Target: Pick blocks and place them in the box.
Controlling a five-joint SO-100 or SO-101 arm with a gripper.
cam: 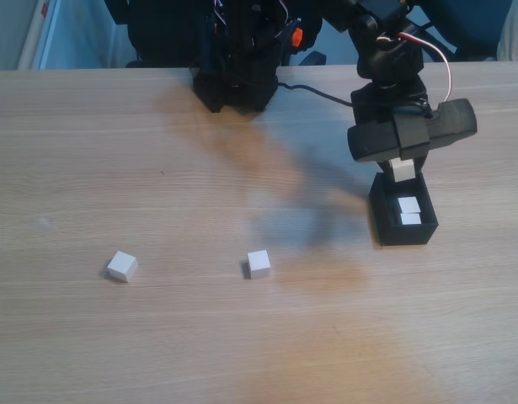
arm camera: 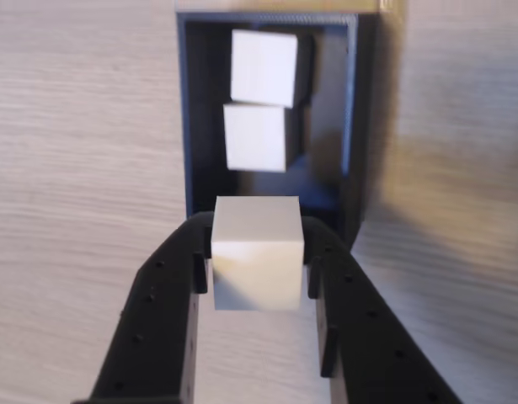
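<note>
Wrist view: the gripper [arm camera: 257,265] is clamping a block [arm camera: 257,252] at the box [arm camera: 353,126] near edge.
Box: two blocks [arm camera: 263,67] are sitting inside, leaving its near end open.
Fixed view: two loose blocks [cam: 122,266] are lying well left of the box.

The table [cam: 157,168] has a pale wood-grain surface, smooth, with a slight sheen. The blocks [cam: 122,266] look like matt, off-white, unmarked wood or plastic; which one cannot be told. The box [arm camera: 351,126] is thin-walled matt black plastic. The pincer [arm camera: 257,278] fingers [arm camera: 157,320] are matt black plastic with small dimples.
</note>
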